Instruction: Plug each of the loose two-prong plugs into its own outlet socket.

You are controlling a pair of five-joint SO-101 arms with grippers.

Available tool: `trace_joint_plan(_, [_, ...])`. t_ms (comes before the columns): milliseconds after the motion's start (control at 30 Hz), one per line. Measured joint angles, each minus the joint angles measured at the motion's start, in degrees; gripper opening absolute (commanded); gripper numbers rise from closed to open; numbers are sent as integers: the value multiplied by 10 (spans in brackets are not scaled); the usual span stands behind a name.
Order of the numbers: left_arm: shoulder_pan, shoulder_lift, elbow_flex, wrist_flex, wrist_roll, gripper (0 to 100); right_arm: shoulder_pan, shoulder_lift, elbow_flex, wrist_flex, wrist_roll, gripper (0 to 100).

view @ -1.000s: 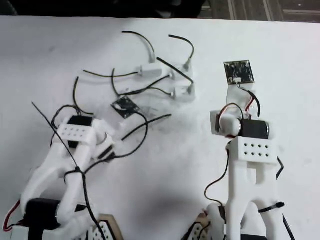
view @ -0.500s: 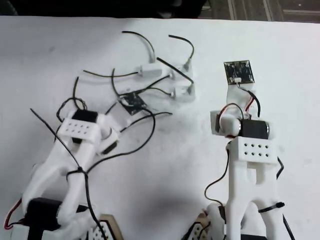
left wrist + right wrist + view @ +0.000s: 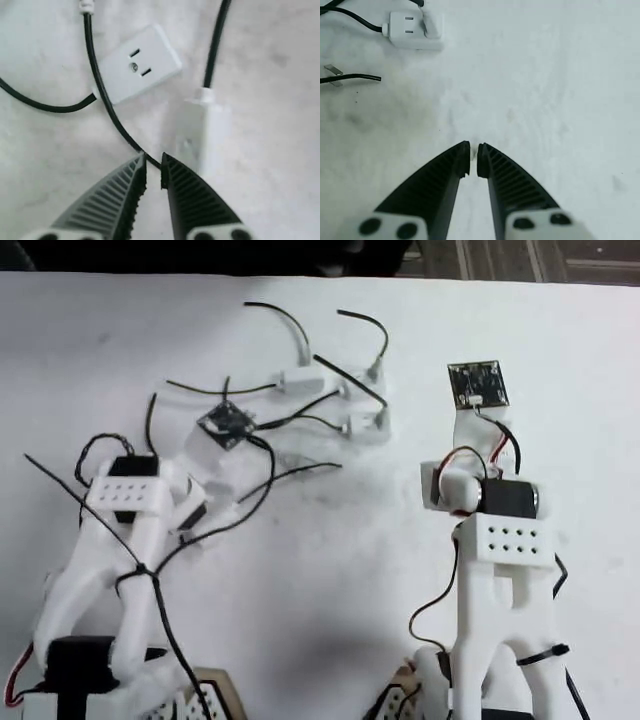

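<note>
Left gripper (image 3: 153,167): jaws drawn together, only a slit between the tips, at lower centre of the left wrist view. A black cable (image 3: 102,92) runs down to the tips; whether it is pinched cannot be told. Above, left of centre, lies a white outlet socket (image 3: 139,66), face up, slots showing. Just right of the cable lies another white socket (image 3: 204,132), apart from that one. Right gripper (image 3: 473,160): jaws closed on nothing, over bare table (image 3: 545,75). In the upper left of the right wrist view, another socket (image 3: 407,27) has a white plug body (image 3: 433,25) touching its end.
</note>
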State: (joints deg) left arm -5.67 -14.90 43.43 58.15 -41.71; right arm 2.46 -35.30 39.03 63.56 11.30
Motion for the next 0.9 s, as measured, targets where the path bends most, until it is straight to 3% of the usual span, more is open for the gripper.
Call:
trace_joint_plan(233, [-35, 162, -104, -13, -2, 79, 0, 0, 0, 0, 0, 33])
trace_joint_plan(400, [-59, 256, -236, 78, -2, 79, 0, 0, 0, 0, 0, 33])
trace_joint_plan(633, [-53, 210, -259, 171, -2, 109, 0, 0, 0, 0, 0, 33])
trace_joint_plan(800, [11, 84, -160, 189, 12, 261, 0, 0, 0, 0, 0, 33])
trace_joint_plan(900, [56, 2, -81, 178, 47, 255, 0, 0, 0, 0, 0, 33])
